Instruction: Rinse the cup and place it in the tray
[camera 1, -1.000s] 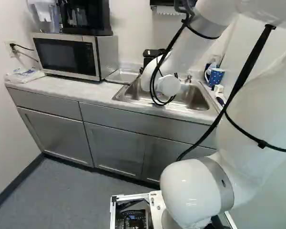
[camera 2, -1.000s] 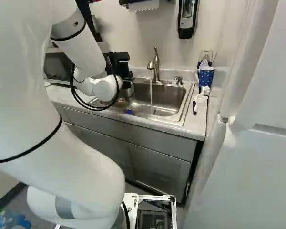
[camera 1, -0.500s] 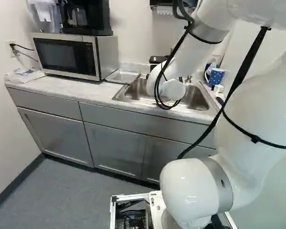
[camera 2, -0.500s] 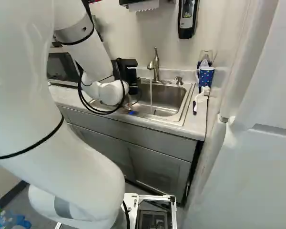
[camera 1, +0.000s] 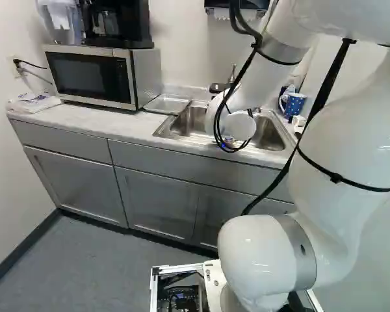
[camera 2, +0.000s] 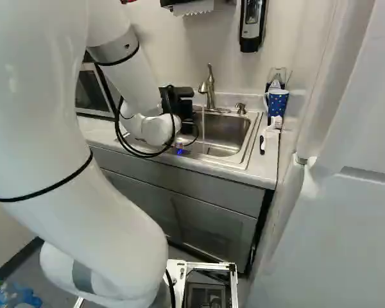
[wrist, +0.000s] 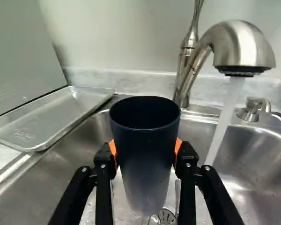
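Okay, you've got the claw (camera 2: 181,109) closed on the dark cup (wrist: 147,154), orange pads pressing it from both sides. Cup's over the sink (wrist: 255,159), mouth up, base down toward the drain (wrist: 165,217); long axis roughly upright, body narrowing toward the base. Your faucet (wrist: 241,47) is running; its water stream (wrist: 223,122) drops beside the cup, apart from it. Tray (wrist: 51,115) lies flat on the surface (camera 1: 84,123), next to the sink, on the microwave (camera 1: 91,77) side. Spotted mug (camera 2: 277,101) stands upright at the sink's other side.
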`<state>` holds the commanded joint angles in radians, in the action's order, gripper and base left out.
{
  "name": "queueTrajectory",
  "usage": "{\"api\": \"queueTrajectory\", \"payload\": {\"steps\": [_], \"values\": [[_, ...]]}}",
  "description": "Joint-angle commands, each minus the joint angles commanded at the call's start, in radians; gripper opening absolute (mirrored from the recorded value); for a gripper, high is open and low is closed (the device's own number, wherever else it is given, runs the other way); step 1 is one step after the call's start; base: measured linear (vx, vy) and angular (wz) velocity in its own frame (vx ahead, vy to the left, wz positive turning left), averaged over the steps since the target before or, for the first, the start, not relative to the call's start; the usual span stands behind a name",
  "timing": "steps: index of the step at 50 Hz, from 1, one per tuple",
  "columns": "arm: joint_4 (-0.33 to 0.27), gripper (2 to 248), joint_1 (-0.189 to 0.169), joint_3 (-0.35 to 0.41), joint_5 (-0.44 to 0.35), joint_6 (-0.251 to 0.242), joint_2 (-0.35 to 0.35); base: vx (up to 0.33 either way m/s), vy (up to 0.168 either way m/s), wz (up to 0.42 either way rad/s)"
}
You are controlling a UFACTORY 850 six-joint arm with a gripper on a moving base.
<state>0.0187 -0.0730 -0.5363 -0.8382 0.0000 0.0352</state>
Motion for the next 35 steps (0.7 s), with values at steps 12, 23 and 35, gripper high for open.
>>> {"api": "queueTrajectory", "payload": {"steps": [12,23,35], "values": [[0.000,126,-0.038,-0.006,0.000,0.000,0.008,0.000,0.000,0.000],[0.000,126,-0.073,-0.014,0.000,0.000,0.016,0.000,0.000,0.000],[0.000,126,-0.112,-0.019,0.000,0.000,0.021,0.000,0.000,0.000]]}}
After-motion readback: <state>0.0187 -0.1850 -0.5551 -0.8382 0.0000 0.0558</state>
